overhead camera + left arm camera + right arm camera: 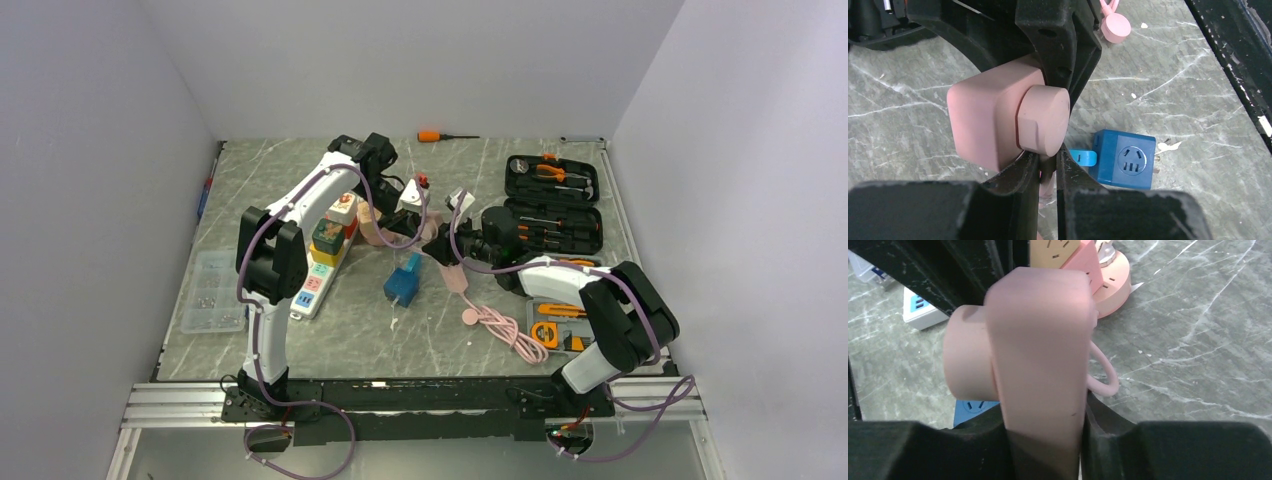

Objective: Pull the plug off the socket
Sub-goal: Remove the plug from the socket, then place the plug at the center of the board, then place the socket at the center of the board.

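Though overhead muddles both, wrist views list: right gripper (1043, 420) clamped on pink socket (1038, 340); left gripper (1048, 170) apparently pinching pink cable (1044, 119)

marble table (350, 340) | pink cable (510, 335) | blue cube socket (403, 282) | screwdriver (432, 136) | tool case (550, 228)

You see the pale pink, long socket block (982, 125) raised off the grey marbled tabletop (1158, 90). The round pink plug (1044, 119) sits flush against its flat face, not pulled out.
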`<act>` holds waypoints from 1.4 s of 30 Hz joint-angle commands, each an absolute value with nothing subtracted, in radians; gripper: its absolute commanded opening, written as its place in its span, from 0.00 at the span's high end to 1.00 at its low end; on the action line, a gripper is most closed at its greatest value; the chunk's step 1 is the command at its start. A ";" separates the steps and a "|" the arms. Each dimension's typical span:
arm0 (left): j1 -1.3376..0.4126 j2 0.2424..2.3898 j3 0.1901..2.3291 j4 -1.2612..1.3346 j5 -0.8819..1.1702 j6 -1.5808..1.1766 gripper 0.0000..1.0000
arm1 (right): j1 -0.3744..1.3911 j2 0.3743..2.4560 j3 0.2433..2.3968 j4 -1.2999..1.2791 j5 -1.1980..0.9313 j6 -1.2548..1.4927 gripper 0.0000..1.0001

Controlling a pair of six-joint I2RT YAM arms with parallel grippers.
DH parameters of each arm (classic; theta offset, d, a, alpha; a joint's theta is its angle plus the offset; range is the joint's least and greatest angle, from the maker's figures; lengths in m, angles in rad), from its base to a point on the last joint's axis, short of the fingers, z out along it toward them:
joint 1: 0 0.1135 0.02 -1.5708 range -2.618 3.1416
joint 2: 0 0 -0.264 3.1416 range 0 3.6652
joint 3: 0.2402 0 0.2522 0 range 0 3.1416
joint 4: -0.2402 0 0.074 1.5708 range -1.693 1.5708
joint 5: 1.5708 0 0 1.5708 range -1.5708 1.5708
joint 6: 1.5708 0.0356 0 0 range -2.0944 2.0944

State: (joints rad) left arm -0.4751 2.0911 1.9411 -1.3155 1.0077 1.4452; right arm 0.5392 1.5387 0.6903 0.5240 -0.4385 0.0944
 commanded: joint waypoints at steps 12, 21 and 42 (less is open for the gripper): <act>-0.483 2.000 1.949 -1.406 1.080 1.490 1.00 | 0.421 1.586 0.746 0.585 -0.501 0.222 1.00; -0.501 1.978 1.940 -1.572 1.060 1.661 1.00 | 0.384 1.631 0.814 0.453 -0.242 0.165 1.00; -0.544 1.923 1.677 -0.681 0.674 0.992 1.00 | 0.323 1.808 1.065 0.249 -0.128 0.241 1.00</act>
